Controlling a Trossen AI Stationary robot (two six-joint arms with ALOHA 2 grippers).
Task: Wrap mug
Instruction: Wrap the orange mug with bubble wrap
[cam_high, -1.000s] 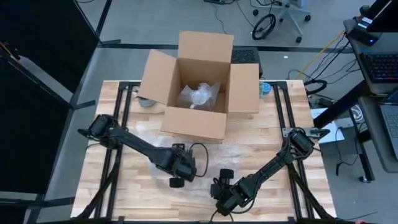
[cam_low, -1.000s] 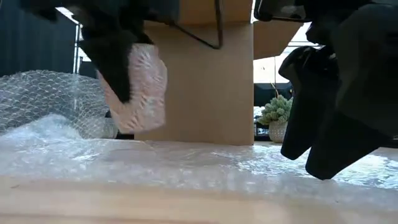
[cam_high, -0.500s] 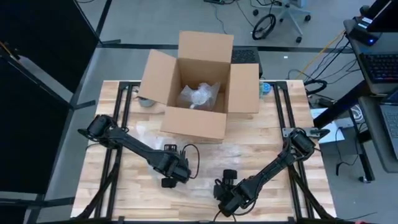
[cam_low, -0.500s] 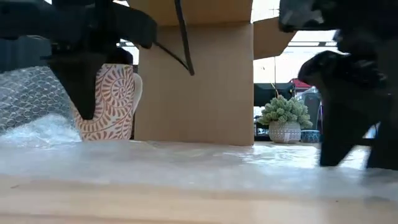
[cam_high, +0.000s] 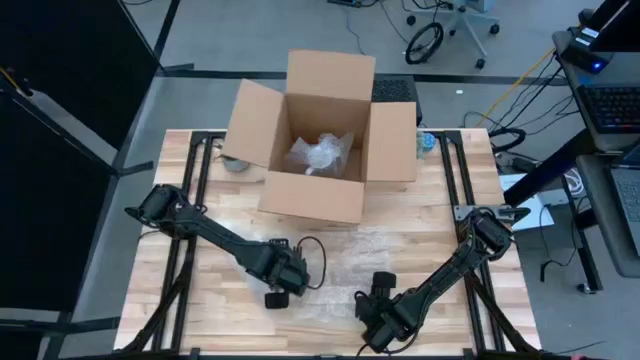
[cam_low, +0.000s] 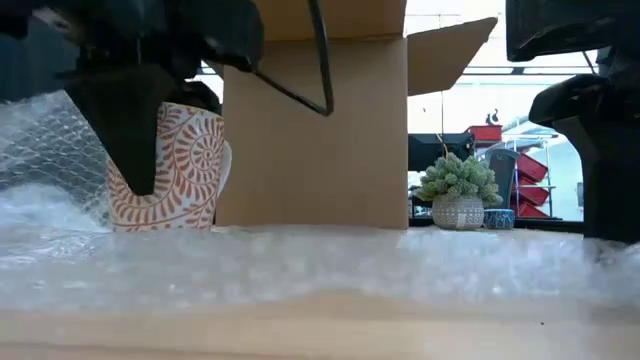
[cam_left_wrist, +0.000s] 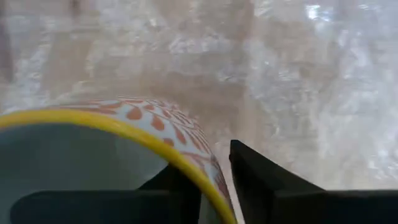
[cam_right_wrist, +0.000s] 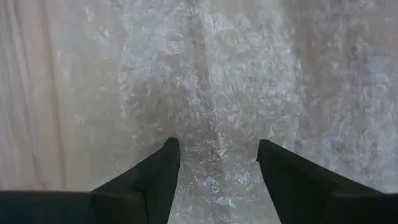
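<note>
The mug (cam_low: 172, 165), cream with an orange spiral pattern and a yellow rim (cam_left_wrist: 93, 121), stands upright with its base on the clear bubble-wrap sheet (cam_high: 352, 252) at the table's near middle. My left gripper (cam_high: 278, 284) is above it, shut on its wall. My right gripper (cam_high: 386, 312) hovers open over the sheet (cam_right_wrist: 205, 81) near the front edge, to the mug's right, with nothing between its fingers. My left gripper pinches the mug's wall at the rim (cam_left_wrist: 202, 177), one finger (cam_left_wrist: 168, 190) inside the mug and one (cam_left_wrist: 267, 183) outside. The fingers come from above, pointing down. The mug is upright, its base on the bubble wrap.
A large open cardboard box (cam_high: 318, 140) stands at the table's far middle, close behind the mug (cam_low: 315, 130), with a bubble-wrapped bundle (cam_high: 320, 152) inside. Loose bubble wrap (cam_low: 45, 150) rises at the left. Bare wood lies at the table's right.
My left gripper has come down and a little toward the table's left and near edge with the mug. The mug hung tilted above the sheet and now stands upright on it. My right gripper has drawn off toward the table's right and near edge.
</note>
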